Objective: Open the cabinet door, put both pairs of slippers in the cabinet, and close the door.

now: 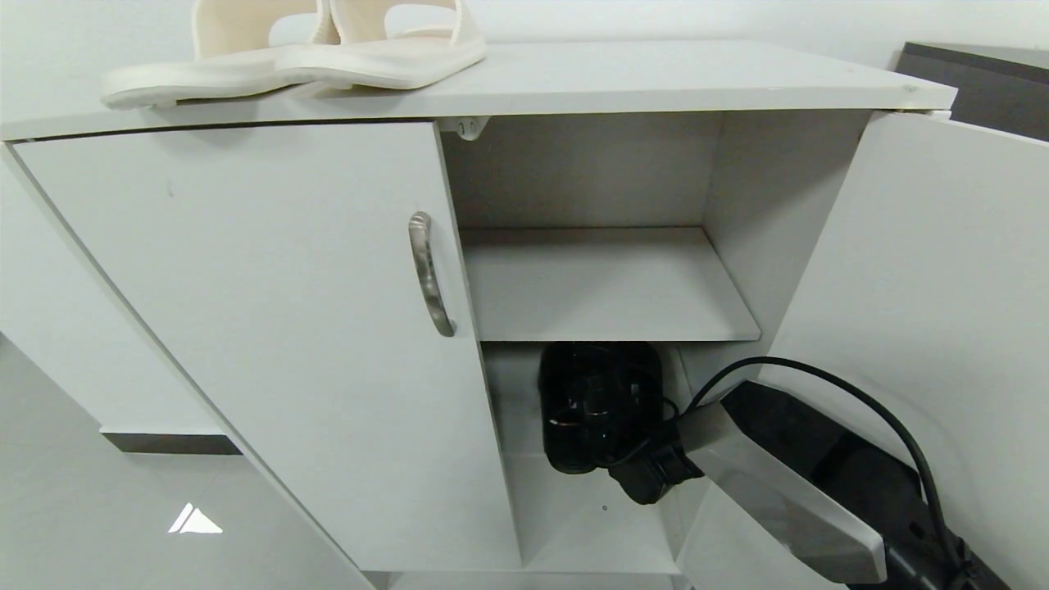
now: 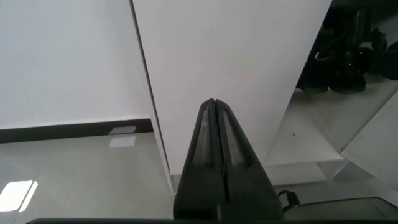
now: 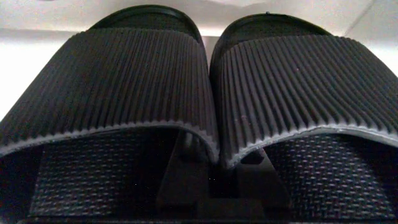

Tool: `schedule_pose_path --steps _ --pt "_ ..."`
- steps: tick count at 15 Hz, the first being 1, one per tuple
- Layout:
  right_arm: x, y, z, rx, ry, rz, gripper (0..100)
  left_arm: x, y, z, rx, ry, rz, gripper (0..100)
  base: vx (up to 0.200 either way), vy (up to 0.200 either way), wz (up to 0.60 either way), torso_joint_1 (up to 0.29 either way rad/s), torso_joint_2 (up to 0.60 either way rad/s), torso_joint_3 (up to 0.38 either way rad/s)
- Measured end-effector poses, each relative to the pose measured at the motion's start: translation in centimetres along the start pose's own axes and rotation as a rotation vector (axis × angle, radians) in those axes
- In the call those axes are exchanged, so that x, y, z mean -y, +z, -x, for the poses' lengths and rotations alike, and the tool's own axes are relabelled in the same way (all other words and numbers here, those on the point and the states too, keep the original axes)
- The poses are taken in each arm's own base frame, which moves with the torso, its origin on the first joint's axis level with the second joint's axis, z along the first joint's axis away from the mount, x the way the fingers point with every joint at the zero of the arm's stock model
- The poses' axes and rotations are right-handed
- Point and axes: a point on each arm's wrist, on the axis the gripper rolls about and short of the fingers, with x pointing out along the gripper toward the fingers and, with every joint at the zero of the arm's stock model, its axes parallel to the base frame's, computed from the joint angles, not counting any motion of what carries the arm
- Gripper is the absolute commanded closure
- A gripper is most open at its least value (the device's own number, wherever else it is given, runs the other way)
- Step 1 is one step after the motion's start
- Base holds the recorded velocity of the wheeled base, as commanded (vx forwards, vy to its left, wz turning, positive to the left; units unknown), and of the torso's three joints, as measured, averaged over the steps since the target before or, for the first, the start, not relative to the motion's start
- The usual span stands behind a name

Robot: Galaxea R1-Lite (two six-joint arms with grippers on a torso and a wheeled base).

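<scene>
Right gripper [image 1: 631, 463] is sitting inside the cabinet's [image 1: 656, 82] lower compartment, at 6 o'clock in the head view, pinching the black slippers [image 3: 137, 81] where their inner edges are meeting. The right wrist view is showing that grip close up, with the ribbed straps side by side. A shelf [image 1: 606, 287] is lying just above them. The right door [image 1: 926, 311] is standing open at 3 o'clock, and the left door [image 1: 246, 328] is sitting shut at 9. White slippers [image 1: 328, 57] are resting on top at 11 o'clock. The left gripper [image 2: 214, 134], its fingers pressed together, is pointing at the shut door's foot.
</scene>
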Motion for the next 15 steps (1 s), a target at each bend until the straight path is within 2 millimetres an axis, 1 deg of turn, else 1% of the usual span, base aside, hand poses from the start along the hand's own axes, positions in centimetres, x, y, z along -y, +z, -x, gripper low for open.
schedule_pose_path --steps 1,2,6,8,11,13,15 --pt "0.1 -0.1 -0.2 0.000 -0.002 -0.001 100 0.0 0.0 0.0 0.000 -0.001 0.000 100 0.000 0.000 0.00 0.000 0.00 0.000" --pt "0.2 -0.2 -0.3 -0.001 -0.006 -0.001 0 0.0 0.0 0.0 0.000 -0.001 0.000 100 0.000 0.000 0.00 0.000 0.00 0.000" --pt "0.1 -0.6 0.1 -0.010 0.000 0.007 0 0.0 0.0 0.0 0.000 0.000 0.002 100 0.000 0.000 0.00 0.000 0.00 0.000" --pt "0.0 -0.9 1.7 -0.040 0.017 0.039 0 0.0 0.0 0.0 0.000 0.000 0.001 100 0.000 0.000 0.00 0.000 0.00 0.000" --pt "0.3 -0.1 5.3 -0.042 0.062 0.051 0 0.0 0.0 0.0 0.000 0.000 0.002 100 0.000 0.000 0.00 0.000 0.00 0.000" --pt "1.4 1.0 8.6 -0.048 0.135 0.059 0 0.0 0.0 0.0 0.000 -0.001 0.003 100 -0.200 0.000 0.00 0.002 0.00 0.005" --pt "3.1 1.8 12.0 -0.077 0.244 0.077 0 0.0 0.0 0.0 0.000 0.000 0.004 100 -0.200 0.000 0.00 0.002 0.00 0.000"
